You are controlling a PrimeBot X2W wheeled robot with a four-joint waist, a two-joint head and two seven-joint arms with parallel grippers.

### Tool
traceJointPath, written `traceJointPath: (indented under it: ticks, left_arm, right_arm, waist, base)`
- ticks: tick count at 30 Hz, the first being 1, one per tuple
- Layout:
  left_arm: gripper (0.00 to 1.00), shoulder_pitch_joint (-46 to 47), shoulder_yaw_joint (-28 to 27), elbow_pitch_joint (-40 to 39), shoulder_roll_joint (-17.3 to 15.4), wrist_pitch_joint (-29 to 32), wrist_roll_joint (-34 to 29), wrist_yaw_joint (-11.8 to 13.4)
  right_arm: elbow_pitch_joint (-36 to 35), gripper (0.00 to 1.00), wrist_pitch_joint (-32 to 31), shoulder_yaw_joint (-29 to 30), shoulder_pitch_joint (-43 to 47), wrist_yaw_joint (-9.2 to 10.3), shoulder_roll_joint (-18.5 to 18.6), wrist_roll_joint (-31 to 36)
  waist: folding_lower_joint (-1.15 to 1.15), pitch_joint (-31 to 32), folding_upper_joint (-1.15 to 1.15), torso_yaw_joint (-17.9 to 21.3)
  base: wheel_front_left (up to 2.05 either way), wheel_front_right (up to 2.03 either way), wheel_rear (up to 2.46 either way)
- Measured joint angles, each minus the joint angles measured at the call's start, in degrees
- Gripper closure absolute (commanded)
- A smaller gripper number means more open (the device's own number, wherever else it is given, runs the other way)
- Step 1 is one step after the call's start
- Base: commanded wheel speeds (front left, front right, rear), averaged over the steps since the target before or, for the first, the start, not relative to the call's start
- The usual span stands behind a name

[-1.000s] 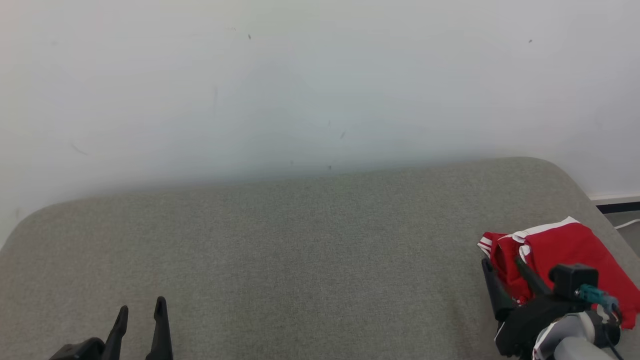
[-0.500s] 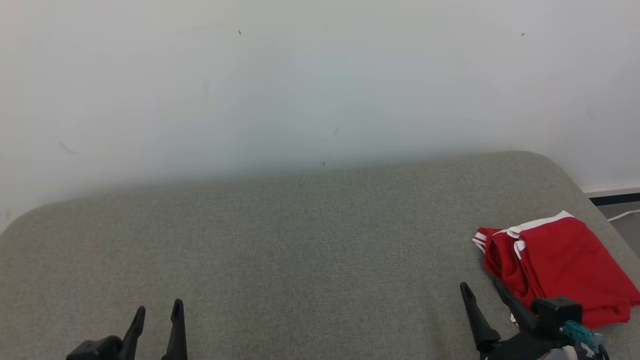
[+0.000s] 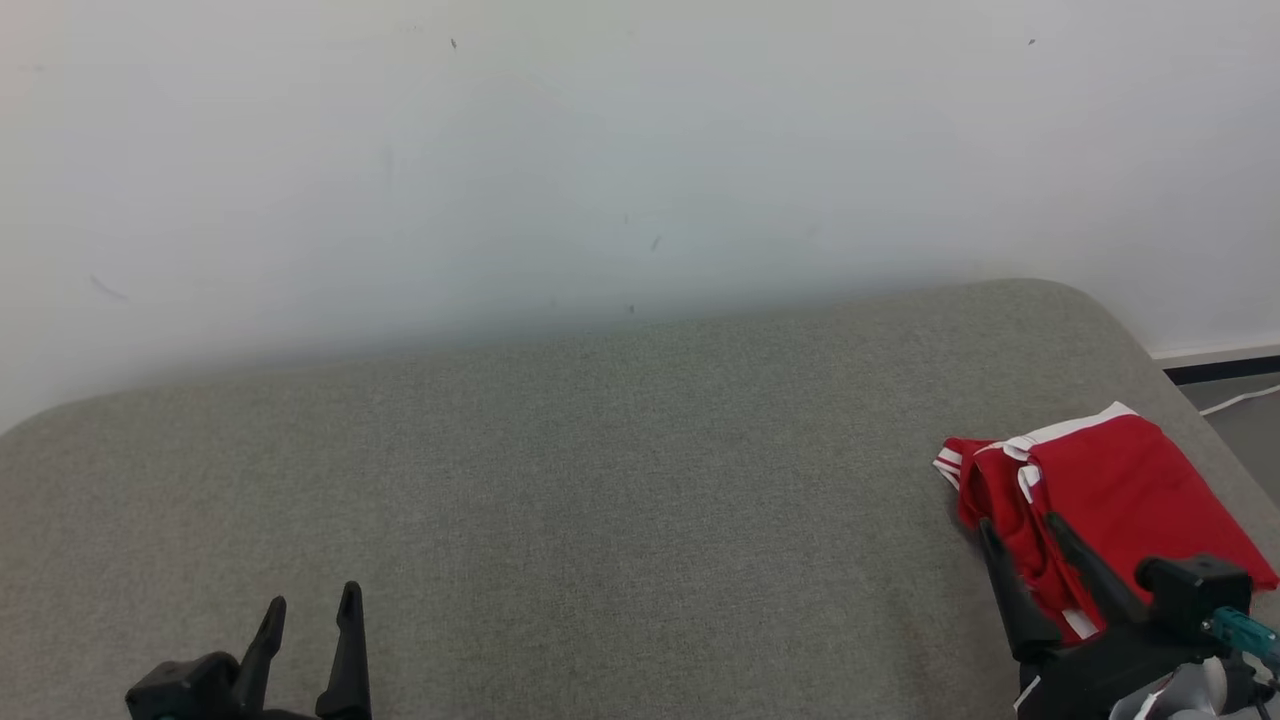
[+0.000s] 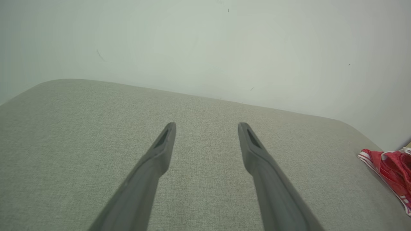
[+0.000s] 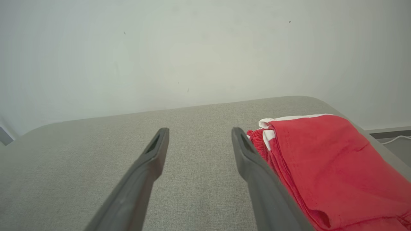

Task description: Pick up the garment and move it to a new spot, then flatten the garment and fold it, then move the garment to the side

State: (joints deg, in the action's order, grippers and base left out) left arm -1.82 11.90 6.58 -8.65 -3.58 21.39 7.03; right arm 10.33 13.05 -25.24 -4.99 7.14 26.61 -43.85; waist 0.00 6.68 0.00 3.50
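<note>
Light bright, even, diffuse — source direction cannot be told. Wall [image 3: 640, 150] pale with a faint green-grey cast, whiter toward the head view's upper left corner. Its meeting with the grey cushion [image 3: 600, 480] is soft and hazy. Shadows weak: a thin dark rim beside the red garment [image 3: 1120, 490]. Wrist views — fingers [image 4: 268, 179] blurred near the bottom edge, sharper at the tips; cushion outline bowed by the wide lens

left hand [image 3: 313, 597]: 2 long black fingers [image 3: 347, 650] | right hand [image 3: 1018, 522]: black box [image 3: 1190, 585], teal connector [image 3: 1240, 630]
</note>
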Motion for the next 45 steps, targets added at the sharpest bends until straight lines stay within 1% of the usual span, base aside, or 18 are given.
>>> traceJointPath:
  ticks: [11, 12, 16, 17, 18, 24, 27, 28, 38, 39, 41, 44, 45]
  left_arm:
    - [0.00, -0.02, -1.02, 0.22, 0.00, 0.81, 0.62, 0.01]
    - [0.00, -0.02, -1.33, 0.32, 0.03, 1.04, 0.92, 0.01]
    - [0.00, 0.00, -1.62, 0.36, 0.45, 1.04, 1.00, 0.01]
    - [1.00, -0.16, -1.57, 0.59, 0.60, 1.04, 1.00, 0.00]
    - [1.00, -0.16, -1.57, 0.59, 0.60, 1.04, 1.00, 0.00]
    - [1.00, -2.75, -1.44, 3.80, 1.92, 1.12, 1.29, -0.01]
    - [1.00, -2.62, -1.92, 3.82, 2.01, 1.57, 2.44, -0.09]
    - [1.00, -2.62, -2.04, 3.88, 2.07, 1.63, 2.82, -0.53]
    - [1.00, -2.31, -3.81, 4.55, 2.63, 2.61, 10.28, -1.65]
    - [1.00, -2.30, -3.91, 4.68, 2.70, 2.63, 11.32, -2.04]
    - [1.00, -2.27, -4.14, 4.89, 2.82, 3.04, 12.79, -2.09]
    - [1.00, -1.10, -5.47, 5.35, 3.07, 3.63, 17.53, -3.11]
    - [1.00, -1.07, -5.61, 5.38, 3.09, 3.70, 18.58, -3.37]
  right_arm:
    - [-2.36, 0.00, -0.99, 4.34, 1.29, 0.00, 0.10, -0.60]
    - [-2.96, 0.00, -1.91, 5.04, 1.26, 0.00, 0.00, -0.42]
    - [-3.28, 0.00, -2.54, 5.38, 1.25, 0.00, -0.38, 0.05]
    - [-2.97, 1.00, -2.48, 5.21, 1.30, -0.03, -0.66, 0.18]
    - [-2.97, 1.00, -2.48, 5.21, 1.30, -0.03, -0.66, 0.18]
    - [-0.55, 1.00, -2.55, 3.65, 4.74, -0.09, -3.80, 0.03]
    - [-0.49, 1.00, -3.01, 4.63, 4.53, -0.36, -4.09, -1.47]
    - [-0.47, 1.00, -3.04, 4.95, 4.54, -0.43, -4.15, -1.89]
    - [0.31, 1.00, -5.02, 7.73, 4.47, -1.63, -6.26, -6.71]
    - [0.40, 1.00, -5.06, 8.05, 4.46, -1.71, -6.51, -7.13]
    - [0.46, 1.00, -5.54, 8.61, 4.44, -2.19, -6.92, -8.42]
    - [0.77, 1.00, -6.59, 10.63, 4.33, -3.11, -8.35, -11.99]
    - [0.83, 1.00, -6.90, 10.90, 4.32, -3.13, -8.58, -12.50]
  waist:
    - [0.00, -0.33, 0.00, 0.01]
    - [0.00, -0.37, 0.00, -0.05]
    - [0.00, -0.38, 0.00, -0.22]
    - [0.00, -0.38, 0.00, -0.24]
    - [0.00, -0.38, 0.00, -0.24]
    - [0.00, -0.41, 0.00, -0.26]
    - [0.00, -0.53, 0.00, -0.31]
    - [0.00, -0.60, 0.00, -0.33]
    - [0.00, -1.39, 0.00, -0.72]
    - [0.00, -1.46, 0.00, -0.76]
    - [0.00, -1.59, 0.00, -0.83]
    - [0.00, -2.05, 0.00, -1.07]
    - [0.00, -2.12, 0.00, -1.10]
  base:
    - [0.00, 0.00, 0.00]
    - [0.00, 0.00, 0.00]
    - [0.00, 0.00, 0.00]
    - [0.00, 0.00, 0.00]
    - [0.00, 0.00, 0.00]
    - [0.00, 0.00, 0.00]
    - [0.00, 0.00, 0.00]
    - [0.00, 0.00, 0.00]
    - [0.00, 0.00, 0.00]
    - [0.00, 0.00, 0.00]
    - [0.00, 0.00, 0.00]
    - [0.00, 0.00, 0.00]
    - [0.00, 0.00, 0.00]
